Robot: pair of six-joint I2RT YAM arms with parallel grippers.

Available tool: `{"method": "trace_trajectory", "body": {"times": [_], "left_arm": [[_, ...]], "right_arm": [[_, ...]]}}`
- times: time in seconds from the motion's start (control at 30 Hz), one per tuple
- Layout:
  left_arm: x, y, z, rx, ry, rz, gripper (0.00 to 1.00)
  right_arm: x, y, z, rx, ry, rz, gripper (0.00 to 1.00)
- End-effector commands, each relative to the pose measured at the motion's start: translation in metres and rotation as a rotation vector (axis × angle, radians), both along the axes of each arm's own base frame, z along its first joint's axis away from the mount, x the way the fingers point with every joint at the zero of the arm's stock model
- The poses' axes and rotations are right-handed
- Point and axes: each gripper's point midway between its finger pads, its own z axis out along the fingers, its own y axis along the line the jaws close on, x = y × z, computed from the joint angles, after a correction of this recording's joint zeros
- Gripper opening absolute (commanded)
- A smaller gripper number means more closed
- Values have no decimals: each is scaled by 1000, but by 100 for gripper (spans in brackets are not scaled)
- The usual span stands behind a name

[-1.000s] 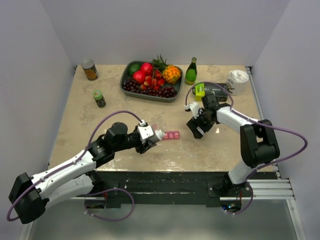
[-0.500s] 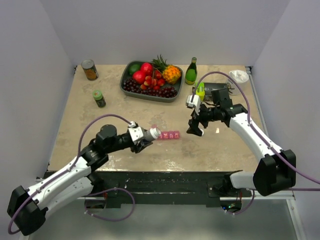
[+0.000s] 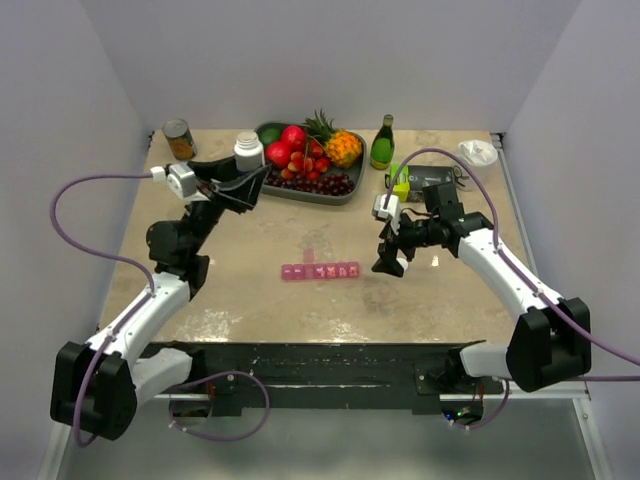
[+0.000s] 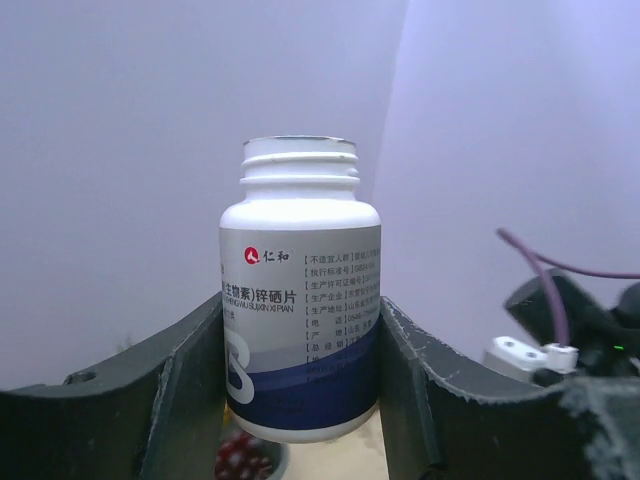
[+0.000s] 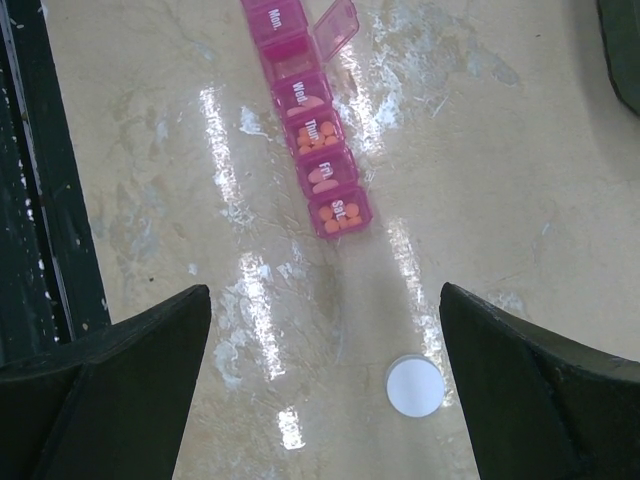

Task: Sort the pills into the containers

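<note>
Top external view: nearest me, the pink pill organiser (image 3: pixel 320 271) lies flat on the tabletop (image 3: pixel 300 310), one lid flipped up, orange pills (image 5: pixel 318 130) showing through its Wed-to-Sat compartments. Just beside its Sat end hovers the right end effector (image 3: pixel 388 262), fingers spread wide and empty, a loose white cap (image 5: pixel 415 386) beneath. Farther back, by the fruit tray (image 3: pixel 310 197), the left end effector (image 4: pixel 300 395) clamps an uncapped white pill bottle (image 4: pixel 300 300) upright, raised well apart from the organiser. Tipped there, I reckon, pills would scatter; the right arm could also nudge the organiser
</note>
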Motion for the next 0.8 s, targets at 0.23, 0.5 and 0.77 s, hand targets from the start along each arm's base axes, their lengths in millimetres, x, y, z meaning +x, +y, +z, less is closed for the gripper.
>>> {"method": "trace_trajectory", "body": {"times": [0.23,0.5,0.77], "left_arm": [[-82,20,87,-165,-378,-20,0],[-97,-49,-32,335,-284,-193,0],[-71,-57,-155,778,-6,-333,0]], "right_arm": [[-1,3,11,50,-40,15,99],[-1,-1,15,44,-64,3,99],[1,-6,13,21,-77,-18,99]]}}
